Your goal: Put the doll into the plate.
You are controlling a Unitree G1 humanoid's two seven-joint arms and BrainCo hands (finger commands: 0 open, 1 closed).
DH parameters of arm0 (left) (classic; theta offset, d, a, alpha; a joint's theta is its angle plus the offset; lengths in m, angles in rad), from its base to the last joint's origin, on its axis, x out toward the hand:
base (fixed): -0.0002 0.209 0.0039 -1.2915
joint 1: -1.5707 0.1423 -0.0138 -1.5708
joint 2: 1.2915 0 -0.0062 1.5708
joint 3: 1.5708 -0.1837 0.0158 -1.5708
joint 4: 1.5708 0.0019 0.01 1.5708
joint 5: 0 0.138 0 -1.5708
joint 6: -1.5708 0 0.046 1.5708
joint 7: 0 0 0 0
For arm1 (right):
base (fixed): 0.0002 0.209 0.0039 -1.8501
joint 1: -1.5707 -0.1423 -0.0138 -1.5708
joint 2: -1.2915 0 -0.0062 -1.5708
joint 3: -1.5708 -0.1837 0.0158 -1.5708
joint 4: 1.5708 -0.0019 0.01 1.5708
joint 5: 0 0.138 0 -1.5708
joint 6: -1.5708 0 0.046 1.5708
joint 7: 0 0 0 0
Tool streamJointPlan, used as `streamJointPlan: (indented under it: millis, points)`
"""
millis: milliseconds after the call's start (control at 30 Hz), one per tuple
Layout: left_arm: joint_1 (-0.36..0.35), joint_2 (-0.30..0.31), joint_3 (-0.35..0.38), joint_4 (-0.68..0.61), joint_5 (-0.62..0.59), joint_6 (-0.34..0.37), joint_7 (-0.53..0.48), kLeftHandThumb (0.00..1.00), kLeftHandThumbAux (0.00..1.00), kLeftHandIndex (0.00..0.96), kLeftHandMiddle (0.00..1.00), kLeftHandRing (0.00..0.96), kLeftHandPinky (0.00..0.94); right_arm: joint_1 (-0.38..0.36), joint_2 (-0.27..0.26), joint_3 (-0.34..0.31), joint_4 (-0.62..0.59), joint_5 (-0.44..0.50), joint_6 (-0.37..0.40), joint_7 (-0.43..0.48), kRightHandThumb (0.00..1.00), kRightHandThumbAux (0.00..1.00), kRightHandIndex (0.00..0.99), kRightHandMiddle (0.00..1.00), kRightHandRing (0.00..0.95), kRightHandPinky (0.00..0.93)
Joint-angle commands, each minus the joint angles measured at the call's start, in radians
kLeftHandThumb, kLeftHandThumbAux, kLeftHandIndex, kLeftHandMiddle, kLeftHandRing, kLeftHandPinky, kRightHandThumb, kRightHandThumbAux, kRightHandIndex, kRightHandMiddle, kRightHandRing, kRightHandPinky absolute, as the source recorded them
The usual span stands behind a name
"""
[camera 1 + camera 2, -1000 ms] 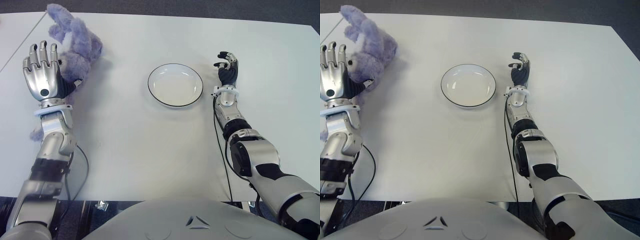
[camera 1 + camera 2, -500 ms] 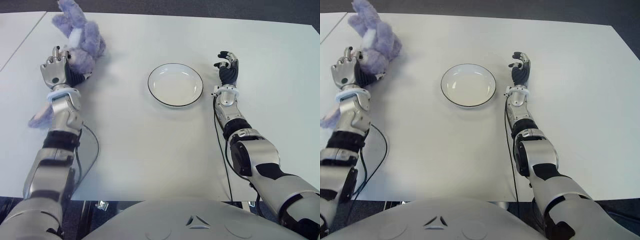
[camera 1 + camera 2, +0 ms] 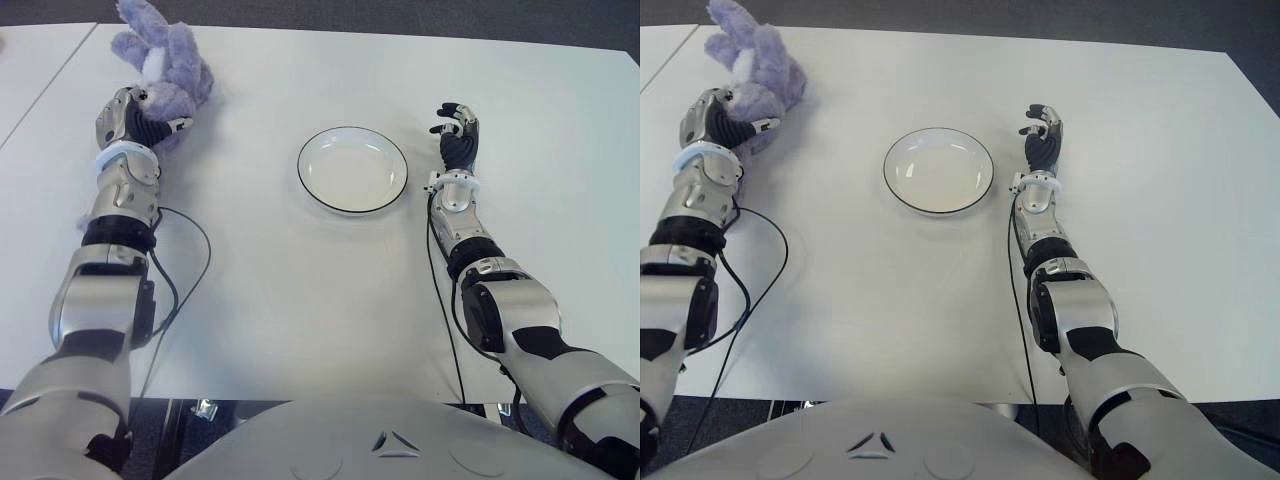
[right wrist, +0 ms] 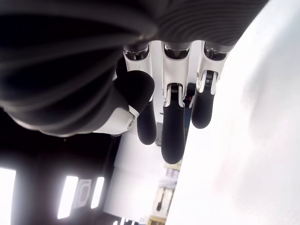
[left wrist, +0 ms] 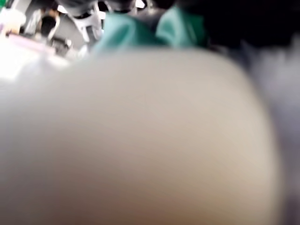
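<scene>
Reaching toward the far-left corner of the tabletop (image 3: 300, 300), we are working with our left hand (image 3: 135, 118), which is pressing against the lower side of the doll (image 3: 160, 65), a lilac plush rabbit lying near the tabletop's far edge. The fingers are curling in toward the plush, but we cannot tell whether they are actually closing on it; the left wrist view is filled with blur and is settling nothing. The doll is showing no sign of being lifted, so we are judging the task to be at the grasping step: pickup, carry and release all appear to be outstanding.

Moving rightward, the plate (image 3: 352, 169), white with a dark rim, is sitting empty near the middle, well apart from the doll.

Just beside the plate on its right, our right hand (image 3: 458, 130) is idling with its fingers (image 4: 172, 126) half curled and holding nothing.

As for the surface, the tabletop is white and smooth; thin black cables are trailing across it from both forearms. Beyond its far edge we are seeing only a strip of dark floor.
</scene>
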Motion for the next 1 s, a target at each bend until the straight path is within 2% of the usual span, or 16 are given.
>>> streamJointPlan:
  millis: [33,133,200,367,500,567,600,667,767,800,833,867,967,1000]
  points:
    - [0.031,-0.113,-0.013,0.266,-0.096,-0.069,-0.230,0.000,0.462,0.230,0.108,0.085,0.070,0.348,0.072,0.014,0.177,-0.036,0.004,-0.012,1.000,0.664,0.287,0.318,0.466,0.292]
    - [0.029,-0.121,0.004,0.285,-0.125,-0.078,-0.271,0.000,0.465,0.215,0.090,0.067,0.057,0.350,0.071,0.011,0.176,-0.033,0.000,-0.011,1.000,0.664,0.290,0.317,0.465,0.275]
    - [0.026,-0.131,0.023,0.297,-0.155,-0.060,-0.307,0.000,0.469,0.200,0.075,0.055,0.056,0.351,0.070,0.011,0.176,-0.034,-0.002,-0.010,1.000,0.664,0.291,0.317,0.464,0.272]
    - [0.021,-0.144,0.030,0.316,-0.188,-0.038,-0.326,0.000,0.487,0.161,0.037,0.031,0.097,0.353,0.064,0.012,0.177,-0.035,-0.006,-0.007,1.000,0.664,0.295,0.318,0.464,0.292]
    - [0.029,-0.157,0.030,0.331,-0.199,-0.029,-0.316,0.000,0.499,0.146,0.040,0.048,0.144,0.354,0.063,0.009,0.177,-0.033,-0.013,-0.007,1.000,0.664,0.297,0.319,0.465,0.308]
    - [0.034,-0.163,0.022,0.339,-0.192,-0.023,-0.293,0.000,0.506,0.147,0.065,0.087,0.195,0.353,0.064,0.007,0.177,-0.031,-0.013,-0.009,1.000,0.664,0.297,0.320,0.465,0.311]
    - [0.036,-0.165,0.016,0.341,-0.186,-0.020,-0.281,0.000,0.508,0.158,0.111,0.128,0.220,0.353,0.064,0.006,0.177,-0.031,-0.013,-0.010,1.000,0.664,0.298,0.320,0.465,0.310]
    - [0.034,-0.166,-0.003,0.342,-0.171,-0.016,-0.255,0.000,0.516,0.194,0.227,0.242,0.307,0.352,0.064,0.006,0.177,-0.031,-0.011,-0.012,1.000,0.664,0.299,0.322,0.466,0.307]
    - [0.030,-0.181,-0.049,0.337,-0.127,-0.010,-0.155,0.000,0.535,0.271,0.313,0.336,0.391,0.351,0.066,0.009,0.177,-0.035,-0.009,-0.023,1.000,0.664,0.299,0.324,0.466,0.306]
    - [0.029,-0.189,-0.062,0.336,-0.114,-0.008,-0.121,0.000,0.573,0.332,0.337,0.358,0.393,0.350,0.066,0.010,0.177,-0.037,-0.008,-0.026,1.000,0.664,0.300,0.325,0.466,0.304]
    - [0.029,-0.200,-0.077,0.336,-0.098,-0.003,-0.071,0.000,0.587,0.353,0.345,0.365,0.394,0.350,0.066,0.010,0.177,-0.037,-0.006,-0.028,1.000,0.664,0.300,0.325,0.466,0.303]
    - [0.030,-0.208,-0.087,0.336,-0.088,0.000,-0.038,0.038,0.630,0.423,0.375,0.382,0.387,0.349,0.066,0.011,0.177,-0.037,-0.005,-0.028,1.000,0.664,0.299,0.325,0.466,0.297]
    - [0.037,-0.224,-0.113,0.341,-0.070,0.006,0.045,0.134,0.683,0.536,0.428,0.411,0.380,0.349,0.065,0.012,0.177,-0.037,-0.002,-0.029,1.000,0.664,0.297,0.324,0.465,0.287]
    - [0.039,-0.229,-0.122,0.342,-0.064,0.007,0.070,0.184,0.702,0.569,0.463,0.450,0.436,0.349,0.065,0.012,0.177,-0.038,-0.001,-0.029,1.000,0.664,0.297,0.324,0.465,0.284]
